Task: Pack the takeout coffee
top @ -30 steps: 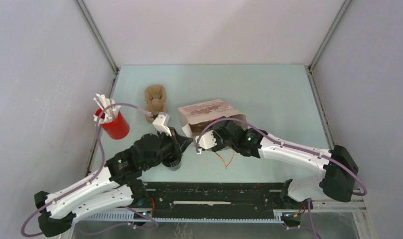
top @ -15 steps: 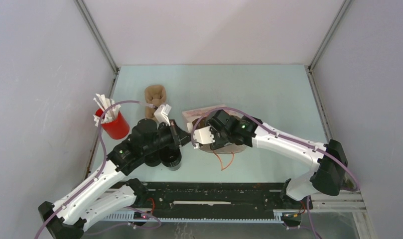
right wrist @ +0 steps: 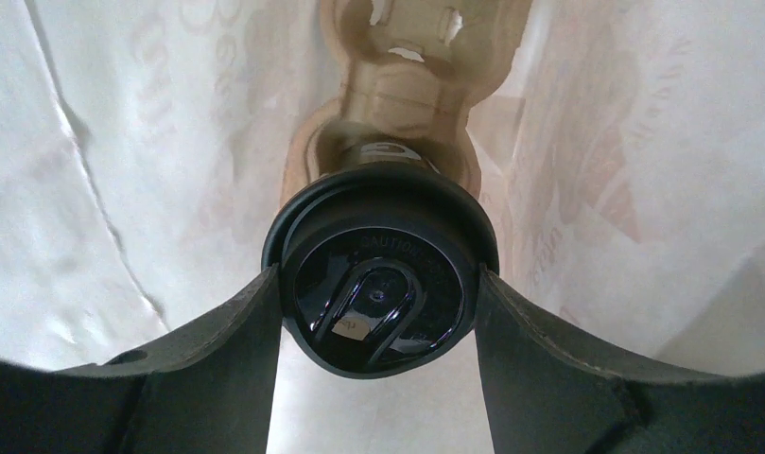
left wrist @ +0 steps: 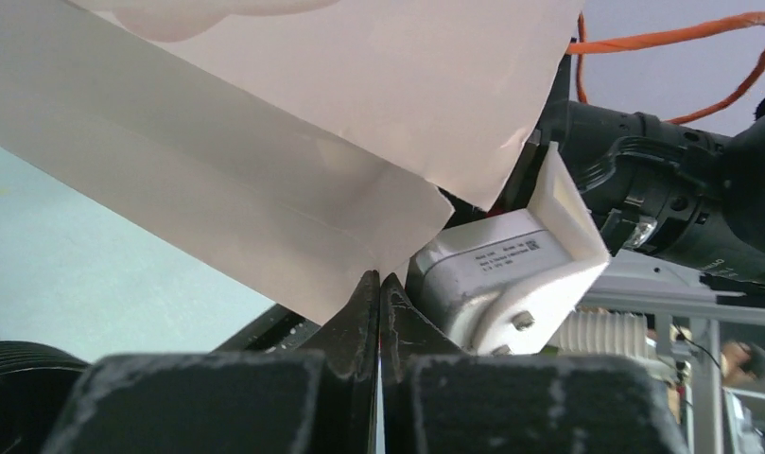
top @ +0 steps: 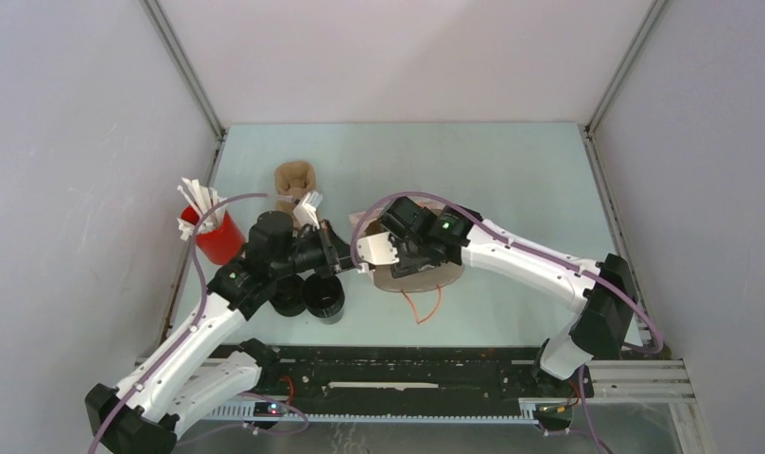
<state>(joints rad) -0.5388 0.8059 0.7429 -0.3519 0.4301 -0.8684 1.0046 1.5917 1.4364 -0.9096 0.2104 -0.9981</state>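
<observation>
My right gripper (right wrist: pixel 376 276) is shut on a takeout coffee (right wrist: pixel 380 270), a black cup with a black lid, and holds it inside a white paper bag (right wrist: pixel 123 170). A brown moulded-pulp carrier (right wrist: pixel 407 76) shows beyond the cup. In the top view the bag (top: pixel 437 274) lies under the right wrist, which hides the cup. My left gripper (left wrist: pixel 380 280) is shut on the bag's edge (left wrist: pixel 293 218) at its left mouth, as the top view (top: pixel 353 267) also shows. Two more black cups (top: pixel 324 298) (top: pixel 288 299) stand just below the left gripper.
A red cup with white sticks (top: pixel 216 235) stands at the left wall. A brown pulp piece (top: pixel 293 182) lies behind the left wrist. The bag's orange cord handle (top: pixel 425 307) trails toward the near edge. The table's far right is bare.
The left gripper has stayed at the bag's mouth. The right gripper has stayed in the bag, which has turned from printed side up to slumped under the wrist.
</observation>
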